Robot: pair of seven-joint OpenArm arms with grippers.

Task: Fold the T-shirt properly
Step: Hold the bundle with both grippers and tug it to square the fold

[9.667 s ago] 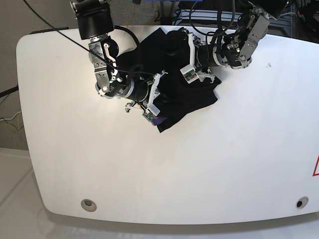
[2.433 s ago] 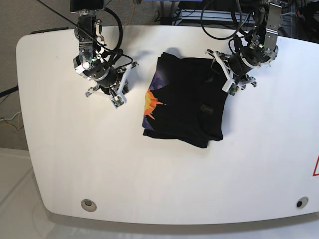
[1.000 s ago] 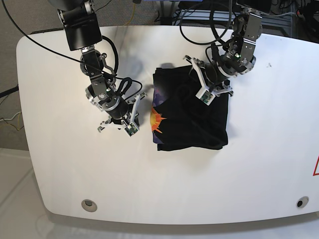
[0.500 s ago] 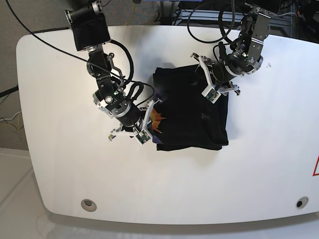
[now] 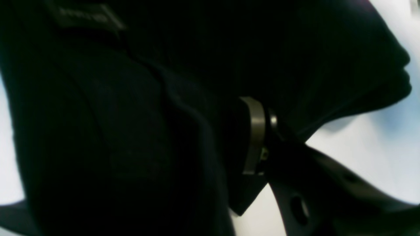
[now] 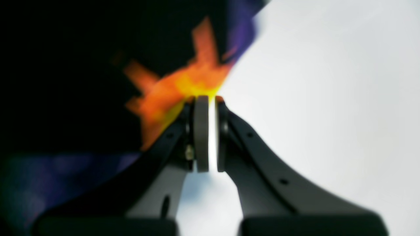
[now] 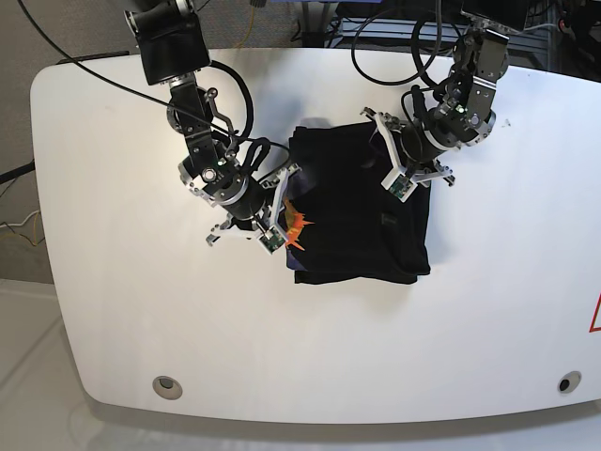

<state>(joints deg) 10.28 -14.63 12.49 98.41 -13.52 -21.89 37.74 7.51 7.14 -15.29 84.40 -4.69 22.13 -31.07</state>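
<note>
The shirt is lying folded toward the desk's far middle. The right pincer is nearly closed, touching its flame print. The left pincer is sitting half-parted on black fabric. A small label is too blurred for reading.

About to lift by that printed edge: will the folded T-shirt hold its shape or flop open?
The T-shirt would probably sag; its soft layers already ripple. Lifted at the flame print by the right gripper alone, the stack would likely unfold. Likely light and slidable.
</note>
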